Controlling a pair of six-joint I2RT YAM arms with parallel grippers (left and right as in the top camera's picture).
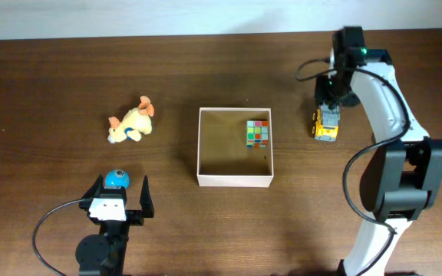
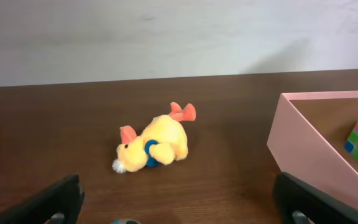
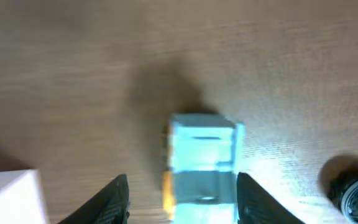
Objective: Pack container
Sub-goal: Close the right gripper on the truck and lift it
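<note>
Leftmost, my left pincer [image 1: 123, 181] sits raised at the near edge of the wooden table [image 1: 44, 69], its two fingers spread as wide as they go and holding nothing. A small blue round toy [image 1: 115, 179] lies on the table below them, closer to the left finger. Beyond that, further from me, a yellow plush duck [image 1: 131, 125] with orange feet and a blue patch at its neck lies on its side on the bare wood, apart from everything else.

Next comes the box [image 1: 235, 181], square and shallow with pink outer walls and a tan inside, resting open-topped at the middle of the table. A colourful puzzle cube [image 1: 258, 133] sits inside it, in the far right corner near the right wall.

Right of the box, outside it, a small yellow toy truck [image 1: 326, 129] stands on the wood. My right pincer [image 3: 181, 177] is lowered over it, fingers partly apart with the truck below them. My wrist camera shows a gap beside the left finger, so I am not clamped on the truck.
</note>
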